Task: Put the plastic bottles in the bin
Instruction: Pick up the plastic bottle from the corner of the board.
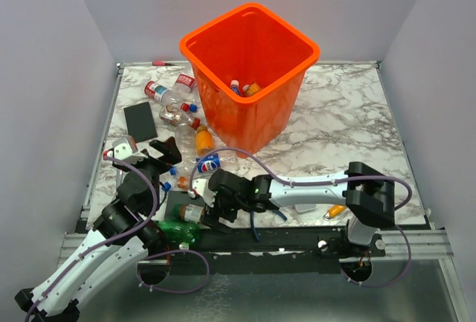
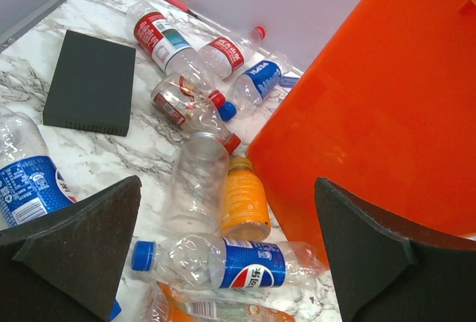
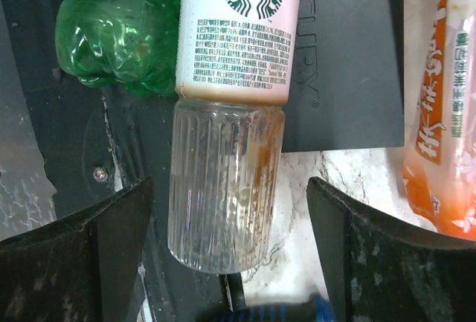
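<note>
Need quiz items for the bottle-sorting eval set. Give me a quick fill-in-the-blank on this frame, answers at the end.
1. The right gripper has its jaws ___ on either side of the white-labelled bottle.
2. The crumpled bottle beside it is ___.
3. The Pepsi bottle before the left gripper has a ___ cap.
4. The bin is bright ___.
Missing words: open, green, blue, orange.

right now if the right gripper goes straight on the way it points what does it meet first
Most likely the Starbucks-label bottle, lying centred in the open right gripper; the green bottle sits off to one side. Depth is unclear.
</note>
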`<action>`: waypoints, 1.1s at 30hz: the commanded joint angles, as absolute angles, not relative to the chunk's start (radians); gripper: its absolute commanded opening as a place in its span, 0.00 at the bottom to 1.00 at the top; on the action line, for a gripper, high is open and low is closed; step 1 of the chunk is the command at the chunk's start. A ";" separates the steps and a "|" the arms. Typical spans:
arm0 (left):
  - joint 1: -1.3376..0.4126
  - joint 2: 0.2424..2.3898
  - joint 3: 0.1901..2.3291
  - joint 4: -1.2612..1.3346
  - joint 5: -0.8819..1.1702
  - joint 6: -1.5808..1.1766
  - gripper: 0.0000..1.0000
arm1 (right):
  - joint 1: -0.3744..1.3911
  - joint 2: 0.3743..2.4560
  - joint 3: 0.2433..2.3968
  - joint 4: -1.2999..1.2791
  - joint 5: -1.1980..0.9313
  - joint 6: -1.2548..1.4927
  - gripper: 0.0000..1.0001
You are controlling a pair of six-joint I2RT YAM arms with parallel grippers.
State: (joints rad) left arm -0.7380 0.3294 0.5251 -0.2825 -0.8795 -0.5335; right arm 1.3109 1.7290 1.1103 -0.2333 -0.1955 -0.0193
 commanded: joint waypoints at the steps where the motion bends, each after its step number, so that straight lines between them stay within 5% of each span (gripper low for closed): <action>1: -0.739 0.316 0.515 -0.295 -0.858 -0.521 0.99 | 1.326 1.773 1.143 -0.254 -0.221 -0.022 0.85; 11: -0.738 0.312 0.512 -0.295 -0.853 -0.520 0.99 | 1.334 1.807 1.141 -0.243 -0.193 -0.008 0.72; 19: -0.738 0.317 0.509 -0.295 -0.851 -0.522 0.99 | 1.343 1.754 1.116 -0.219 -0.170 -0.003 0.46; 26: -0.739 0.324 0.516 -0.295 -0.868 -0.517 0.99 | 1.371 1.575 1.075 -0.287 -0.101 0.058 0.36; 33: -0.738 0.232 0.517 -0.262 -0.910 -0.526 0.99 | 1.390 1.179 0.922 -0.392 0.109 0.215 0.27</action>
